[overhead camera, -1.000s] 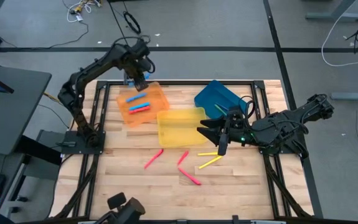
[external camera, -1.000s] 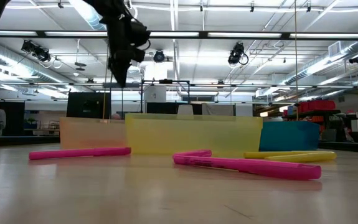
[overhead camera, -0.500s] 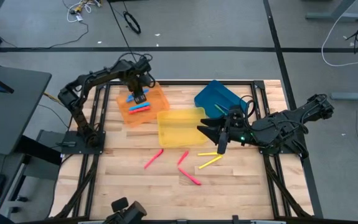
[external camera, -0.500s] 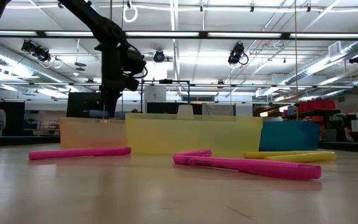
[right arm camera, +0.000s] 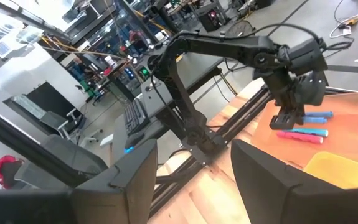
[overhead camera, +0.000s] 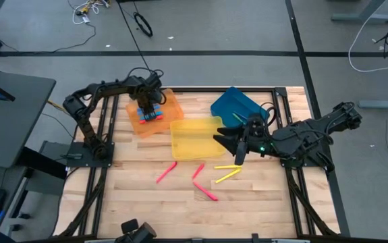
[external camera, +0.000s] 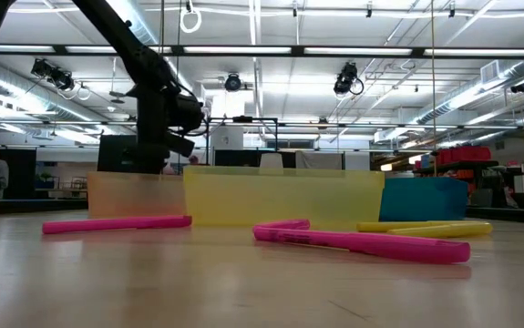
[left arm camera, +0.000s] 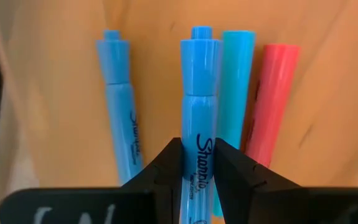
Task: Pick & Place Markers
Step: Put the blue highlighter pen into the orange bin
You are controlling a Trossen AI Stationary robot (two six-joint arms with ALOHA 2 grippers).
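**Blue marker gripped inside the orange tray**

The blue plastic stick marker (left arm camera: 198,118) sits between the left gripper (left arm camera: 197,167) fingers, which are closed narrowly on its barrel. It is low inside the translucent orange plastic tray (overhead camera: 170,101), alongside a second blue marker (left arm camera: 121,112), a turquoise marker (left arm camera: 235,93) and a red marker (left arm camera: 271,99). The right gripper (overhead camera: 222,142) hangs with jaws spread wide and empty over the edge of the translucent yellow plastic tray (overhead camera: 187,145), near the blue plastic tray (overhead camera: 231,101). Pink markers (overhead camera: 166,173) and yellow markers (overhead camera: 227,176) lie on the wooden table (overhead camera: 140,196).
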